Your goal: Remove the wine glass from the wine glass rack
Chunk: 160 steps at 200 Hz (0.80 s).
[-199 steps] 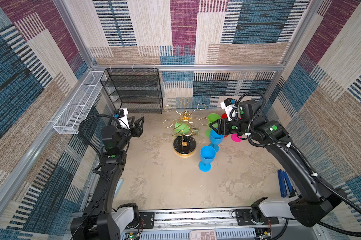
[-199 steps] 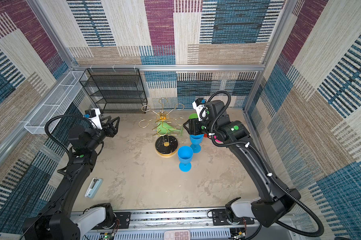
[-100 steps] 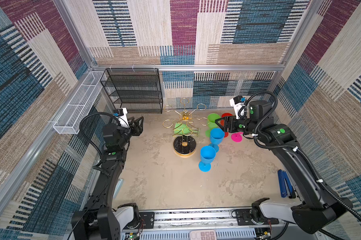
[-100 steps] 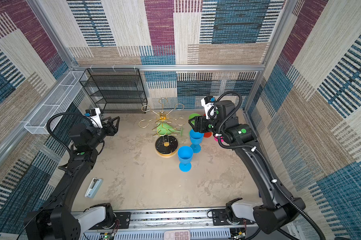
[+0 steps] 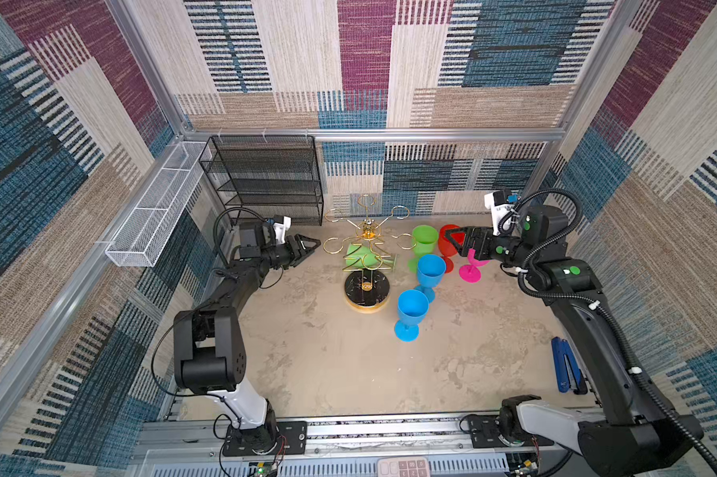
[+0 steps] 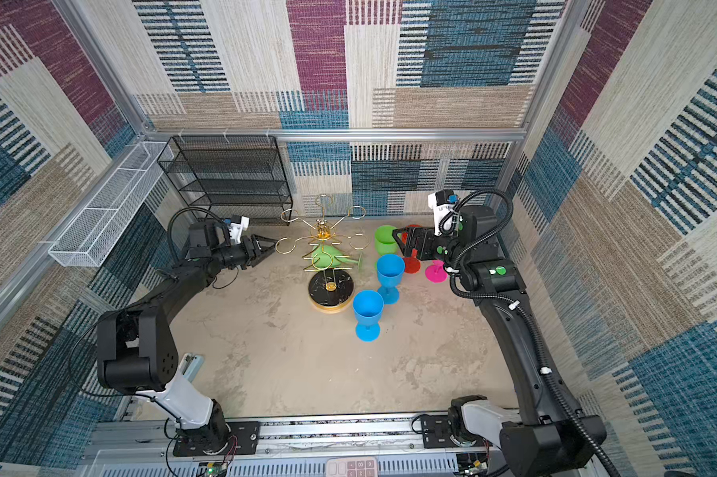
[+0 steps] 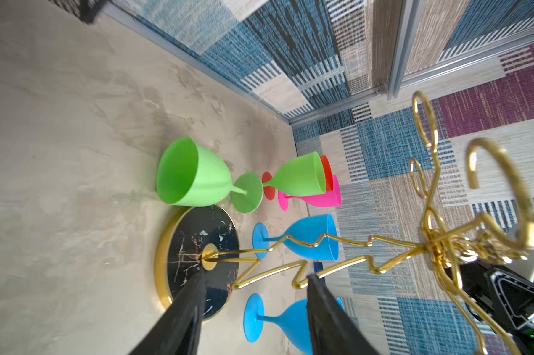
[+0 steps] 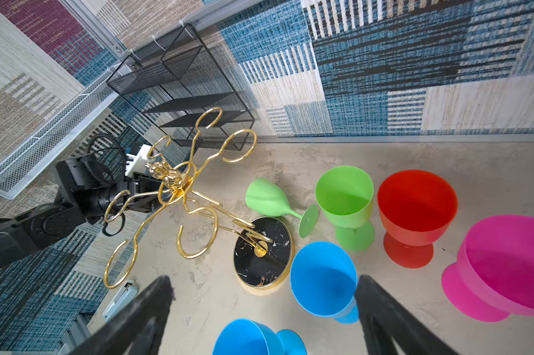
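Glass (image 8: 267, 199) on its side (wrist views)

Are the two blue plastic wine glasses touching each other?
Apart. The left wrist view shows a clear gap between the blue plastic wine glass nearer the back wall and the blue plastic wine glass nearer the front.
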Motion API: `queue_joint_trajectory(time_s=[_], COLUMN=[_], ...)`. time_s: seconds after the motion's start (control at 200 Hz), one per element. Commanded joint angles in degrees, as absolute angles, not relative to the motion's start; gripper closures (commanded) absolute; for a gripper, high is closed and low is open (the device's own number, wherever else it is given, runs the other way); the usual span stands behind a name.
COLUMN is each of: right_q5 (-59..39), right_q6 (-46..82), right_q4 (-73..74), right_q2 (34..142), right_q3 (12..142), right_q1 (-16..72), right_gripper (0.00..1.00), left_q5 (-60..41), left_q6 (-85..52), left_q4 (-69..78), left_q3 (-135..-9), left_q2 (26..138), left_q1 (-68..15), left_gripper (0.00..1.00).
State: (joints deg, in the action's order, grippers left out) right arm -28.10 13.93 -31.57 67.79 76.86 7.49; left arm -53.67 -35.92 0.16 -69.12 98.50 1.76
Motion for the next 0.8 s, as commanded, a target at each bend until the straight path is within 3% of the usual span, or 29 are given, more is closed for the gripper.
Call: queue_joint_trajectory(time_s=[0.0, 0.351, 0.796], right_q5=[-30.2, -29.7, -29.6], right_q6=[14.2, 12.8, 12.0], right_q4=[-27.2, -27.3, -27.2], right_q2=[67.7, 66.5, 64.4], right_q3=[76.7, 75.2, 73.9], right_q1=[7.0, 6.8, 6.8], right_gripper=[0.02, 0.01, 0.01], left_q5=[-54.3, -51.3, -46.3], left_q6=[-38.7, -39.4, -38.1], left_q4=[-0.3, -0.3, 0.1], left_q3=[-70.9, -78.2, -81.6], left_q2=[101.9, 112.2, 116.5], left_q1=[-0.1, -6.5, -8.7], left_gripper=[0.46, 0.46, 0.47])
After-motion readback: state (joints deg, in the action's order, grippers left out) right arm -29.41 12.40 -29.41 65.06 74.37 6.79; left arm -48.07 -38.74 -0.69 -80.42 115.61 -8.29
